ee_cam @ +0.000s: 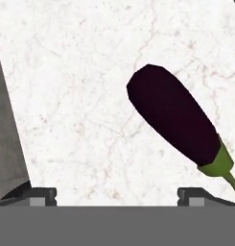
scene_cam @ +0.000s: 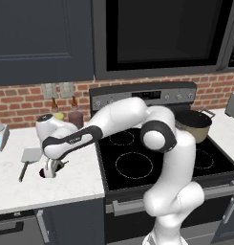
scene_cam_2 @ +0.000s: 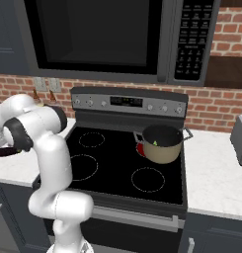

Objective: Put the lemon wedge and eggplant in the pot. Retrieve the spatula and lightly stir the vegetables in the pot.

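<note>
White marble counter (scene_cam: 66, 182) runs along the left side of the black stove (scene_cam: 156, 158), under a red brick wall. On the stove's back right corner sits the tan pot (scene_cam_2: 162, 144), and a small yellow-green bit that looks like the lemon wedge (scene_cam_2: 154, 143) lies inside it. The spatula (scene_cam: 28, 159) rests near the counter's left part, just beside the arm. The arm bends far down over the counter, close to the front edge. Its gripper (scene_cam: 50, 171) hangs low above the eggplant (ee_cam: 174, 115). In the hand view the fingers (ee_cam: 42, 194) stand wide apart and hold nothing. The eggplant lies slanted, off to one side of the gap, nearer one finger, with its green stem toward that finger. I think the hand must slide over and turn a little so the fingers close across the eggplant's thin sides.
</note>
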You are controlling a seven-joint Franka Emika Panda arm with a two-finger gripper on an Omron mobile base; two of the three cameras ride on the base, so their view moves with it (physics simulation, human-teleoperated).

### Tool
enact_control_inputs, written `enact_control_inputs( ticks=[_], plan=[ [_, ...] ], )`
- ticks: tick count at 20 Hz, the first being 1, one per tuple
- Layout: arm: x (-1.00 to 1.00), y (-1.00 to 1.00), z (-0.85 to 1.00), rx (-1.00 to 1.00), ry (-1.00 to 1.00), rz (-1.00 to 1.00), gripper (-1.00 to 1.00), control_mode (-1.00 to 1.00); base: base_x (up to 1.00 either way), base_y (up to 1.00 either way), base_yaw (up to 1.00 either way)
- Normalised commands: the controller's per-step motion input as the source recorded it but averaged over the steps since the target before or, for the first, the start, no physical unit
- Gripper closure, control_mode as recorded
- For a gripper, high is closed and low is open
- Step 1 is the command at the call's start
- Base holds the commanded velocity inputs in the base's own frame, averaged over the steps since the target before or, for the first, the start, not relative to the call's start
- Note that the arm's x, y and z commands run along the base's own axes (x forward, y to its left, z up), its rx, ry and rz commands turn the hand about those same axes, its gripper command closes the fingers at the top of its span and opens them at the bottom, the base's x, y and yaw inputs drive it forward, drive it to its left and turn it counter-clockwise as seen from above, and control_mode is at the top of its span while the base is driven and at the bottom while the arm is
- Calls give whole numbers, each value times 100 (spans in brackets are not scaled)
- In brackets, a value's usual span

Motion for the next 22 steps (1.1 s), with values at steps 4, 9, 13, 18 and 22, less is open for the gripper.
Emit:
enact_control_inputs(
  ticks=[4,9,13,18,22],
  plan=[
    [11,0,-8,0,-5,7,-100,-100,0,0,0],
    [14,0,-12,-1,-5,5,-100,-100,0,0,0],
    [14,0,-20,0,-2,5,-100,-100,0,0,0],
    [10,0,-25,0,-1,6,-100,-100,0,0,0],
    [17,1,-17,0,0,8,-100,-100,0,0,0]
  ],
)
